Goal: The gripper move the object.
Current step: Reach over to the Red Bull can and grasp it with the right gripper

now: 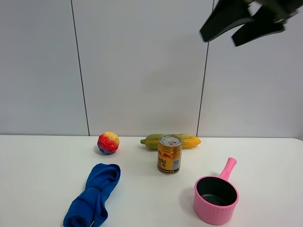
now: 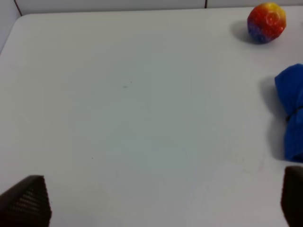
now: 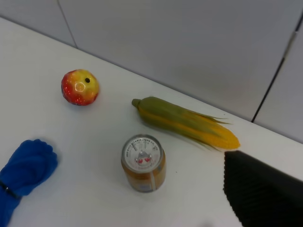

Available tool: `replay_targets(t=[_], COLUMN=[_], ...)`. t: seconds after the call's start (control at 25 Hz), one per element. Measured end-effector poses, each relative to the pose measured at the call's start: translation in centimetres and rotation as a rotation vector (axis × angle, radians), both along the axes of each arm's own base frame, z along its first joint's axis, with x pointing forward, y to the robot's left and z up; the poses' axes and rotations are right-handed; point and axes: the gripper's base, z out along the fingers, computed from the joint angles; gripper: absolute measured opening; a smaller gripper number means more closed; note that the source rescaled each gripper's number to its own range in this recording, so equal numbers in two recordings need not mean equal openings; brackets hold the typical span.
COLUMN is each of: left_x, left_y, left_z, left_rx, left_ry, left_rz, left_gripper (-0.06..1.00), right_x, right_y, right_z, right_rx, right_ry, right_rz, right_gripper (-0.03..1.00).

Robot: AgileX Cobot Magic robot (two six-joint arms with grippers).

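Observation:
The gold-yellow can stands upright on the white table, just in front of the corn cob. It also shows in the right wrist view, silver top up. My right gripper hangs high above the table, up and to the right of the can, open and empty. Only one of its fingers shows in the right wrist view. My left gripper is open and empty over bare table, left of the cloth. It is out of the exterior view.
A red-yellow ball sits left of the corn. A crumpled blue cloth lies front left. A pink saucepan stands front right of the can, handle pointing back. A white wall stands behind the table.

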Motion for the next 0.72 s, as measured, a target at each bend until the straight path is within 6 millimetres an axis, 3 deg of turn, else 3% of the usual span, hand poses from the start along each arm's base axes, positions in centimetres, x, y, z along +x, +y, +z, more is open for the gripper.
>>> replay_targets(t=[0.2, 0.36, 0.52, 0.72], left_x=[0.0, 0.0, 0.0, 0.0], left_y=[0.0, 0.0, 0.0, 0.0], left_z=[0.0, 0.0, 0.0, 0.0], left_rx=[0.000, 0.000, 0.000, 0.000], left_ry=[0.000, 0.000, 0.000, 0.000], left_rz=[0.000, 0.000, 0.000, 0.000], left_gripper=[1.00, 1.00, 1.00, 1.00], right_x=[5.8, 9.0, 10.6, 11.5], right_y=[6.2, 9.6, 11.2, 11.7], right_z=[-4.2, -7.5, -10.0, -14.1], right_rx=[-0.134, -0.213, -0.281, -0.372], right_ry=[0.117, 0.211, 0.276, 0.364], right_rz=[-0.020, -0.061, -0.097, -0.111], right_gripper=[1.00, 1.00, 1.00, 1.00])
